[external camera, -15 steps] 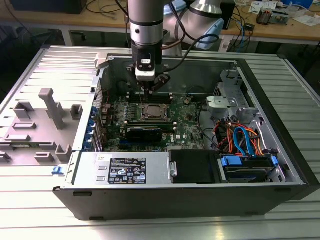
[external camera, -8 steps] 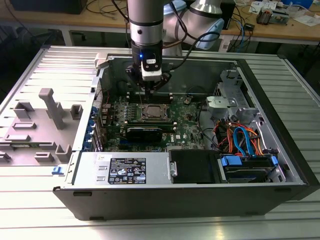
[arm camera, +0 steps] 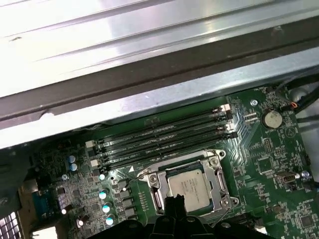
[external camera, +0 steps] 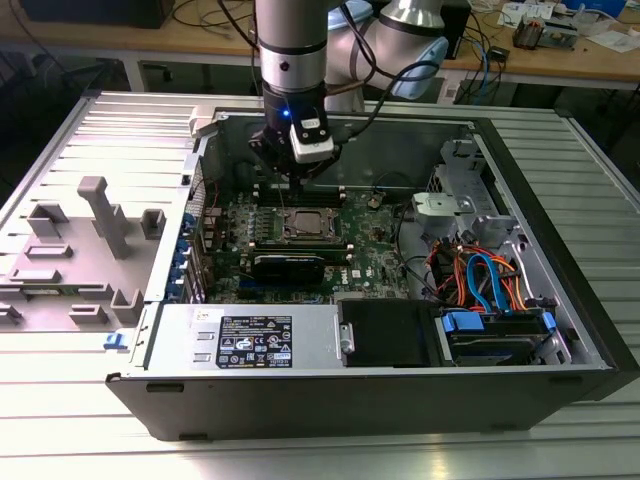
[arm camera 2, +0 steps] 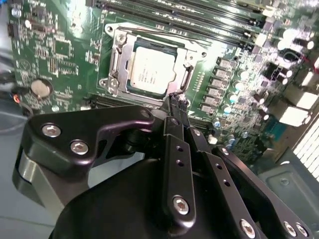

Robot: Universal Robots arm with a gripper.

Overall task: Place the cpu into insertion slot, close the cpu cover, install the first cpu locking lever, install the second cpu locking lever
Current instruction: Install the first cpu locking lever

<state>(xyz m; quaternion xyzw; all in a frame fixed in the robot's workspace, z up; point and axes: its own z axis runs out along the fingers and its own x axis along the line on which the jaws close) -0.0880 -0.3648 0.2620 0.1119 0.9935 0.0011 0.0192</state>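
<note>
The cpu [arm camera 2: 152, 72] shows its dull silver top and lies flat inside the insertion slot [arm camera 2: 149, 46] on the green motherboard. The cpu cover [arm camera 2: 115, 62] lies down around the chip as a silver frame. A thin wire lever [arm camera: 147, 172] runs along one side of the socket. My gripper [arm camera 2: 177, 101] hangs just above the socket's edge, its black fingers pressed together with nothing between them. In the first wrist view the gripper [arm camera: 174, 201] overlaps the rim next to the cpu [arm camera: 192, 185]. The exterior view has the gripper [external camera: 300, 187] over the socket's edge.
Long black empty memory slots [arm camera: 159, 137] lie beside the socket, close to the case wall [arm camera: 149, 74]. A coin battery [arm camera: 272, 118] sits on the board. In the case are a power supply [external camera: 250, 340] and orange and blue cables [external camera: 480, 280]. A grey fixture [external camera: 100, 215] stands at the exterior view's left.
</note>
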